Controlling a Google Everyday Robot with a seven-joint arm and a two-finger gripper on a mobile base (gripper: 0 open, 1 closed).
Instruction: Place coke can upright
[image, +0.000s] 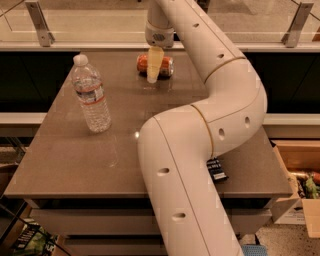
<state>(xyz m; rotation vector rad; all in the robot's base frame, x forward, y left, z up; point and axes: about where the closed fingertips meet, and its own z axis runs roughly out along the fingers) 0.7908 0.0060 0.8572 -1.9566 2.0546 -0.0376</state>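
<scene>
The coke can (165, 66) is a small orange-red drink can lying on its side near the far edge of the brown table (75, 155). My gripper (154, 70) reaches down over the can's middle, its cream-coloured fingers in front of it and partly hiding it. The fingertip sits low, close to the tabletop. The white arm sweeps from the lower middle of the camera view up and round to the gripper.
A clear water bottle (91, 95) with a red-and-white label stands upright on the table's left side. A small black object (216, 169) lies by the arm near the table's right edge. An open cardboard box (300, 180) sits on the floor at right. A glass railing runs behind the table.
</scene>
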